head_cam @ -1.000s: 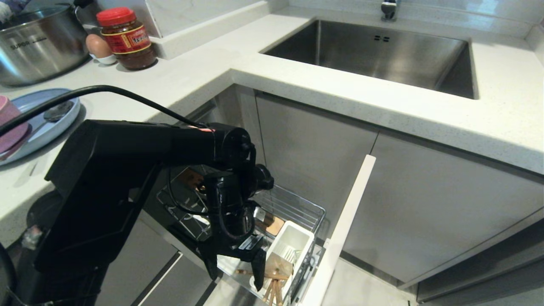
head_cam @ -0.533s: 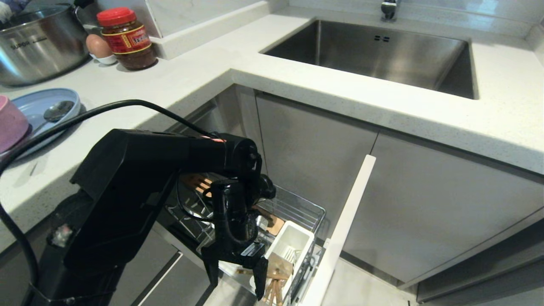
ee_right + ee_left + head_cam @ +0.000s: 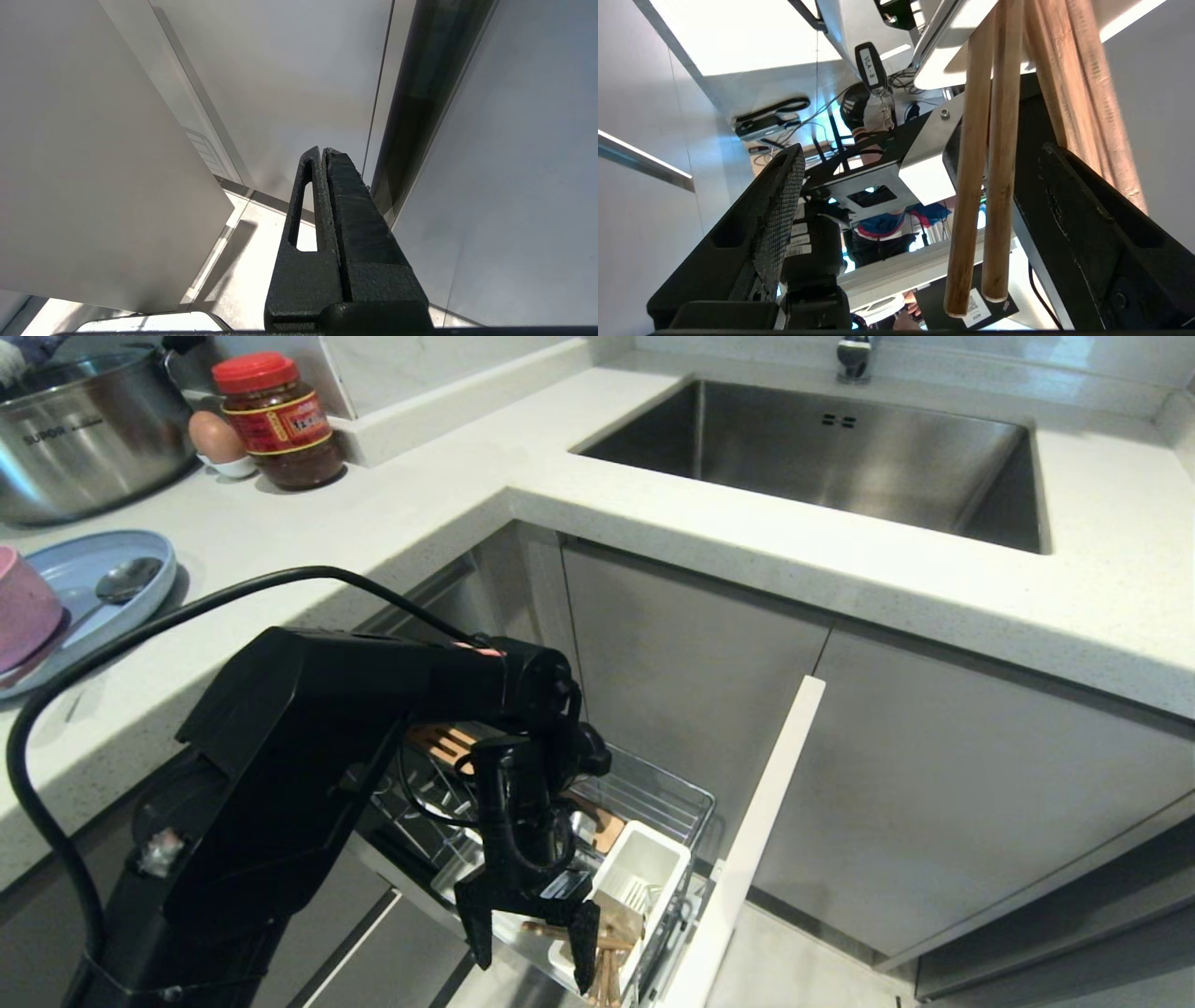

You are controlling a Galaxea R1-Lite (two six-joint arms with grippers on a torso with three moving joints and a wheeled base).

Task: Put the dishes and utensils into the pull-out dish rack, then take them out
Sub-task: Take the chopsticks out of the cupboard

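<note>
The pull-out dish rack [image 3: 653, 793] stands drawn out under the counter, with its white cutlery cup [image 3: 644, 873] at the front. Wooden chopsticks [image 3: 609, 980] stand at the rack's front corner beside the cup. My left gripper [image 3: 532, 947] hangs open over them, pointing down. In the left wrist view several chopsticks [image 3: 985, 186] pass between the spread fingers [image 3: 780, 219] untouched, nearer one side of the left gripper [image 3: 920, 148]. The light-blue plate [image 3: 140, 555] lies on the counter at the left, carrying the pink bowl [image 3: 23, 607] and a silver spoon [image 3: 117, 583]. My right gripper [image 3: 322, 151] is shut, parked beside cabinet panels.
The rack's white front panel [image 3: 756, 831] juts out to the right of the left gripper. A steel pot [image 3: 84, 429], an egg [image 3: 217, 437] and a red-lidded jar [image 3: 280, 420] stand at the counter's back left. The steel sink [image 3: 822, 448] is at the back right.
My left arm has sunk and shifted slightly right, bringing the open gripper lower around the chopsticks. The plate, bowl and spoon now show clear of the arm.
</note>
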